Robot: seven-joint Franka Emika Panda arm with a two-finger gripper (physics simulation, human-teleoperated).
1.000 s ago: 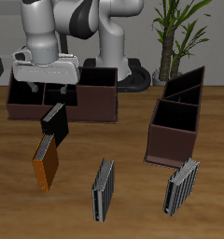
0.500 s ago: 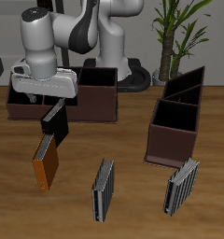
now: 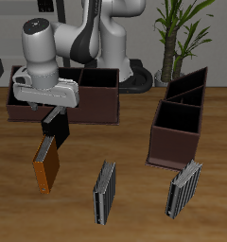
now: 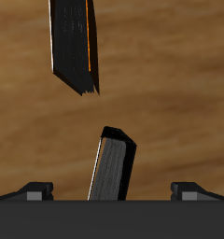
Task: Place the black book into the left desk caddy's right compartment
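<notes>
The black book (image 3: 54,129) stands tilted on the table in front of the broadside caddy, just behind the orange-brown book (image 3: 46,166). My gripper (image 3: 50,111) is open and hangs right over the black book's top edge, with nothing held. In the wrist view the black book (image 4: 114,166) rises between my two spread fingertips (image 4: 35,190), and the orange-brown book (image 4: 75,42) lies beyond it. The right desk caddy (image 3: 199,99) stands end-on at the other side of the table. The left caddy's right compartment is the section at the right end of the broadside caddy.
The broadside dark brown caddy (image 3: 96,106) stands directly behind my gripper. Two grey striped books (image 3: 105,192) (image 3: 184,187) stand near the table's front edge. A potted plant (image 3: 177,38) stands behind the right caddy.
My gripper has come down and slightly forward, from above the broadside caddy to just over the black book. The books and caddies have not moved.
</notes>
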